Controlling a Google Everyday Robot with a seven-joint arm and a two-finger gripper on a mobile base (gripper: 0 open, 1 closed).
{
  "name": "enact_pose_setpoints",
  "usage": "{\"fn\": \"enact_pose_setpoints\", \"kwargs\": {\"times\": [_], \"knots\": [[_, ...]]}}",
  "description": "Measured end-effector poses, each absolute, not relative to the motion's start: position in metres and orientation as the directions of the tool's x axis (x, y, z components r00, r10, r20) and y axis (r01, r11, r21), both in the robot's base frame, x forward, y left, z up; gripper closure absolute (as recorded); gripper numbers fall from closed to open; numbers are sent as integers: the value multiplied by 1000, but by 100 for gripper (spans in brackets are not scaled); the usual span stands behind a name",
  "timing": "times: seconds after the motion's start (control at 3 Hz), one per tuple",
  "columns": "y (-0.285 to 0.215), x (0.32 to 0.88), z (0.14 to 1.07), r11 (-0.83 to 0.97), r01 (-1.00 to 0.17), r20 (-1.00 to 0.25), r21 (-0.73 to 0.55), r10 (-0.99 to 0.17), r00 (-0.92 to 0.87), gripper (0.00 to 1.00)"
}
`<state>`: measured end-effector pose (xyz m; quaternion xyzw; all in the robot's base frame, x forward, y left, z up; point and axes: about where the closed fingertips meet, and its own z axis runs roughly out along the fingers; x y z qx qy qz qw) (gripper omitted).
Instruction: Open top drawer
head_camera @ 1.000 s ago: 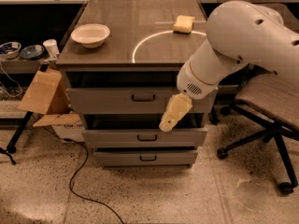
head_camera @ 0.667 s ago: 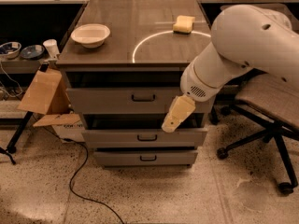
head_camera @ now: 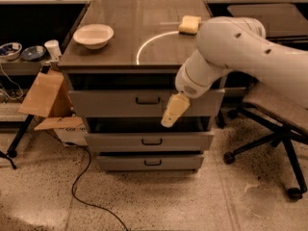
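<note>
The top drawer (head_camera: 115,103) is the widest grey front of the cabinet, with a small black bar handle (head_camera: 147,100) at its centre. A dark gap shows above its front. Two narrower grey drawers (head_camera: 150,141) (head_camera: 152,162) sit below it. My gripper (head_camera: 173,111), pale yellow on the end of a thick white arm (head_camera: 231,52), hangs in front of the top drawer's lower edge. It is just right of and a little below the handle and is not on it.
On the cabinet top are a white bowl (head_camera: 94,35), a yellow sponge (head_camera: 190,24) and a white ring mark. A cardboard box (head_camera: 45,93) leans at the left. An office chair (head_camera: 276,112) stands at the right. A black cable (head_camera: 82,186) trails on the floor.
My gripper drifted slightly right, then back left toward the handle. The top drawer's front has not visibly moved.
</note>
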<state>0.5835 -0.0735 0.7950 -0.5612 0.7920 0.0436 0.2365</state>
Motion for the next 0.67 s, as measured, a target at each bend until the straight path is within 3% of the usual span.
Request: {"fn": "enact_pose_setpoints", "kwargs": {"times": [0.67], "knots": [[-55,630,743,304,-943,-387,-134,-892,-233,0]]}}
